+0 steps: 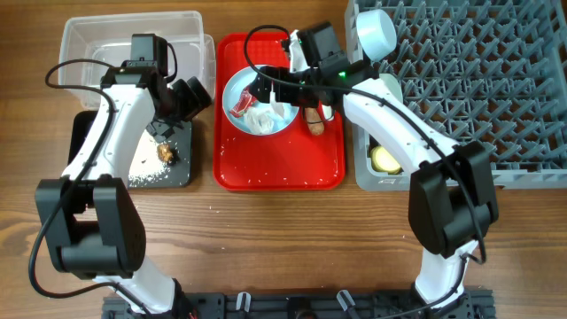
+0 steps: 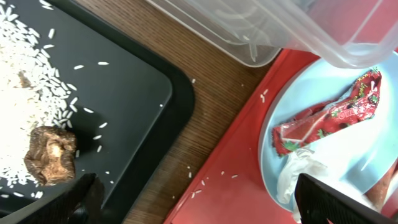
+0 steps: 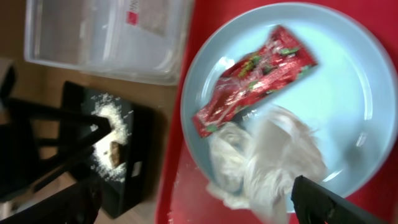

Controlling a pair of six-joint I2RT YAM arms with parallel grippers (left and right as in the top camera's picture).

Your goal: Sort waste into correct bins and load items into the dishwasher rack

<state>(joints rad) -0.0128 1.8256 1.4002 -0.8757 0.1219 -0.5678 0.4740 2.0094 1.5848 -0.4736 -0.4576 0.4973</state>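
A light-blue plate [image 1: 282,89] on the red serving tray [image 1: 279,164] holds a red snack wrapper [image 1: 241,106] and a crumpled white tissue [image 1: 264,120]. My right gripper [image 1: 264,89] is open and empty just above the plate; in the right wrist view its jaws [image 3: 193,208] straddle the tissue [image 3: 267,162], below the wrapper [image 3: 255,78]. My left gripper [image 1: 190,97] is open and empty, between the black tray [image 1: 182,173] and the red tray. An orange-brown stick [image 1: 314,121] lies right of the plate. Rice crumbs [image 2: 18,93] and a dark lump [image 2: 51,155] lie in the black tray.
The clear tub [image 1: 133,40] stands at the back left, touching the black tray. The grey rack [image 1: 461,89] fills the right side, with a pale bowl [image 1: 376,34] at its far left corner and a yellow cup [image 1: 385,159] in its side compartment. Loose crumbs dot the red tray.
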